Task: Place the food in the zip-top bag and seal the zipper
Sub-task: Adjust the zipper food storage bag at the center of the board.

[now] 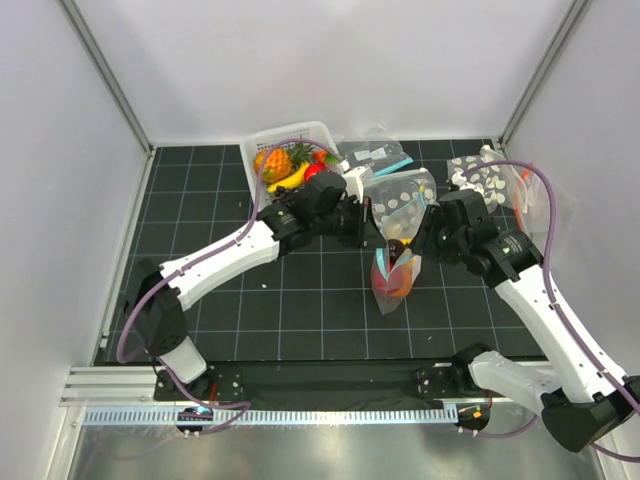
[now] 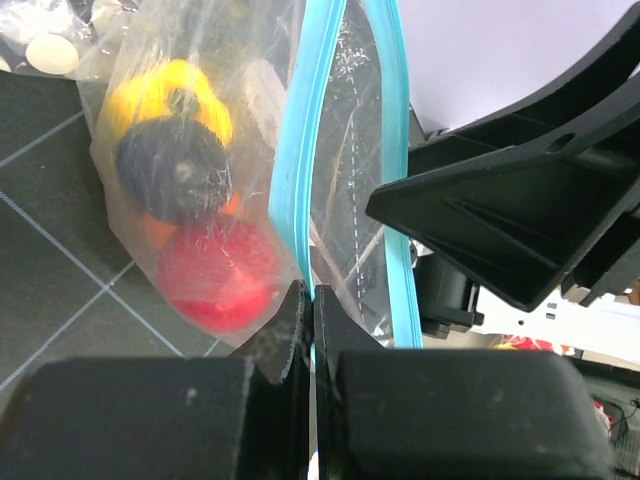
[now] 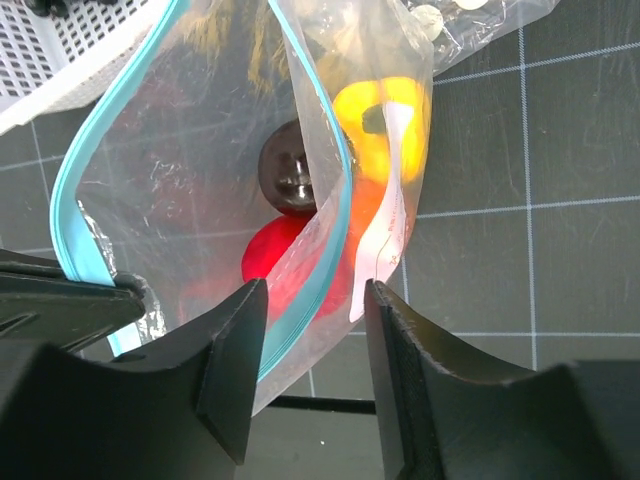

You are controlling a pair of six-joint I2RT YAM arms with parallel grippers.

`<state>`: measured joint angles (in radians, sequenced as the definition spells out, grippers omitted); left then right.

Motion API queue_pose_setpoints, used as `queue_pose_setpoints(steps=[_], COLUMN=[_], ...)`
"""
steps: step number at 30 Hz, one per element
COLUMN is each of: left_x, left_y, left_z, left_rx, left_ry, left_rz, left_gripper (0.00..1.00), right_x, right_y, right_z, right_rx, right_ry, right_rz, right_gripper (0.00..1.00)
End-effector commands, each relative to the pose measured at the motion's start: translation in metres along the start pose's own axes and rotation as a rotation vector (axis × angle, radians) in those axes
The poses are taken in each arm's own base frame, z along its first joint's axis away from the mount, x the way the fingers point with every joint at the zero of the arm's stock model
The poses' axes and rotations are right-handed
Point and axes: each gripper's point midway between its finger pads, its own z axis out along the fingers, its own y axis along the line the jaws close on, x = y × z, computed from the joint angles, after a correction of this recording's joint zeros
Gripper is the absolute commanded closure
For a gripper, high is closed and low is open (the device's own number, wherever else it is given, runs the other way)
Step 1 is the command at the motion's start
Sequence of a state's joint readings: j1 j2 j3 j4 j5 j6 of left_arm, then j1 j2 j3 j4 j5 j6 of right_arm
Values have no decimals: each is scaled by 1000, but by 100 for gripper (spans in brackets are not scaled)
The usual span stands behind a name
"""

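Teal zipper is clamped in my left fingers. My right fingers are released and straddle the strip. Food sits beyond them inside the zip-top bag, whose mouth gapes. I'd pinch both strips together, then slide level. Tabletop right of my fingers looks free.

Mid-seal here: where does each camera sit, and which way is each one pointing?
Top external: above and behind the bases, looking down at the table; both arms show, meeting at the zip-top bag.
Left wrist: on the left arm, looking along the left tool, shut on the zipper.
Right wrist: on the right arm, looking along the open right tool, astride the bag's mouth.
Shared: both wrist views show the teal zipper and the food inside.
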<state>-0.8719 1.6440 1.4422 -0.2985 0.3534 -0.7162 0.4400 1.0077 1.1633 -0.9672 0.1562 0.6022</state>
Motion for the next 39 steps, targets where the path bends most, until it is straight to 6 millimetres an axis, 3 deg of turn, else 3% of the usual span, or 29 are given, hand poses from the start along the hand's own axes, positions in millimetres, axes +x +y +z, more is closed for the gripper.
queue_pose_setpoints(steps=[1,5,7,8,11,15,19,22,23,25,26,29,31,35,39], left_x=[-15,-15,-16,-16,-11,-3,4,8,7,8,4,-7,-19,-55,-83], left_y=[-15,-14,-12,-12,-6,-2,-2,0,2,8,13,30,47,104,157], left_z=[-11,-14,-15,-16,-15,-8,1,5,5,4,2,-15,-29,-63,-88], left_rx=[19,8,-4,-8,-28,-35,-16,-18,-23,-46,-78,-170,-253,-465,-679], left_ry=[-50,-53,-55,-56,-44,-33,-39,-32,-38,-47,-75,-120,-146,-228,-286], left_rz=[50,56,60,64,59,36,12,11,14,33,43,94,117,124,147], left_gripper=[100,100,100,100,100,100,99,88,72,49,31,11,7,0,0], right_x=[-12,-17,-19,-22,-38,-69,-72,-66,-63,-58,-55,-47,-42,-39,-39], right_y=[3,2,4,4,-10,-19,-22,-19,-18,-17,-17,-17,-17,-15,-14], right_z=[-7,1,3,2,-15,-53,-64,-54,-50,-40,-36,-24,-18,-13,-12], right_rx=[-8,8,9,9,87,152,173,162,152,147,142,134,129,109,96], right_ry=[-50,-70,-70,-77,-134,-219,-198,-173,-160,-145,-140,-123,-117,-119,-125], right_rz=[44,40,27,15,-33,-84,-123,-135,-139,-142,-143,-144,-144,-137,-133], right_gripper=[51,59,76,97,99,99,99,99,99,99,99,99,99,99,99])
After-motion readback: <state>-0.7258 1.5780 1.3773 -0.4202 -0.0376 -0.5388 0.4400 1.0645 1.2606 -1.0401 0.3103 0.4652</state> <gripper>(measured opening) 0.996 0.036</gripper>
